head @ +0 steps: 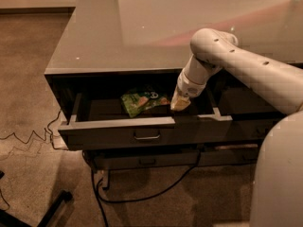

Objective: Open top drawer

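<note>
The cream hand is hanging inside the wide dark grey top drawer, its outline blurring beside a crumpled green packet, perhaps a snack bag.

Carpet, cables, desk suggest office (claw in top drawer).
</note>
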{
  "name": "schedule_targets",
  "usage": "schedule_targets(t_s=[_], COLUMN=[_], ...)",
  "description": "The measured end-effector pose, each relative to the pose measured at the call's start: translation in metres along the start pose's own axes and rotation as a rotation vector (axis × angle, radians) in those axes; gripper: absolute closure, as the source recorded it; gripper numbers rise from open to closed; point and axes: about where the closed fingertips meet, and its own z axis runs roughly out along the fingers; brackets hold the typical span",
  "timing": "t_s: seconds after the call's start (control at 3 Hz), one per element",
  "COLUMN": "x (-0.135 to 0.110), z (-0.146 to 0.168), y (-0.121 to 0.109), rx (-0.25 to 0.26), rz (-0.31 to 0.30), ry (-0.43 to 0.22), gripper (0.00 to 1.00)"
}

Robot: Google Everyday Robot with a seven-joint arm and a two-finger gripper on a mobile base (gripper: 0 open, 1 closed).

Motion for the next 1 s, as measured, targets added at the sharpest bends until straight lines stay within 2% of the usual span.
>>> schedule_targets(t_s=[0.67,1.0], x=[0.003,0.002], z=[0.021,0.018], y=[0.013,0.013], rx=[-0.008,-0.008], rz=[-0.025,-0.026], ry=[-0.027,-0.027], gripper=[1.0,1.0])
